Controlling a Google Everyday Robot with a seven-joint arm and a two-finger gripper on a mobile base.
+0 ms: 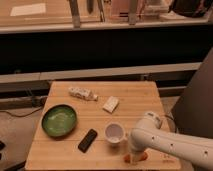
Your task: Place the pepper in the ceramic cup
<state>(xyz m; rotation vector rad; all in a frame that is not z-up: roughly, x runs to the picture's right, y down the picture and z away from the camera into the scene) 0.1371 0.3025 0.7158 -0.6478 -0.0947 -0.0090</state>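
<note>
Standing before a dark counter front, the wooden desk [100, 100] holds the gripper [133, 154] over the pepper [136, 157] at its front right edge, just beside the ceramic cup [114, 133].

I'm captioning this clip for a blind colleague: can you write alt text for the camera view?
A white robot arm reaches across a wooden table, its tool low over an orange pepper near the front edge, just right of a white ceramic cup. Further left lie a black device and a green bowl.
</note>
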